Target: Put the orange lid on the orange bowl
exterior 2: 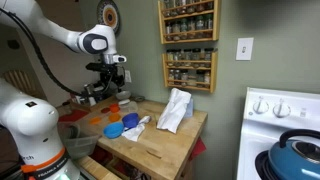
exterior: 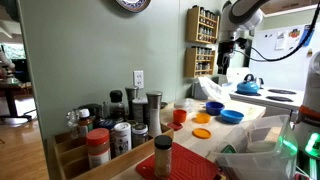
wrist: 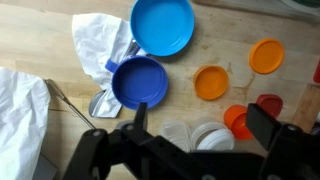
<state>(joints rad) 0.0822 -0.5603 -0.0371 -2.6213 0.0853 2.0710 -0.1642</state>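
Note:
In the wrist view the orange bowl sits on the wooden counter, to the right of a blue bowl. The flat orange lid lies apart from it, further to the upper right. In an exterior view the lid lies in front of the bowl. My gripper is open and empty. It hangs well above the counter, over clear containers, as both exterior views show.
A wide blue bowl, an orange-red cup, a red piece and a white cloth lie near. A plastic bag is at the left. A stove with a blue kettle and a spice rack stand beside the counter.

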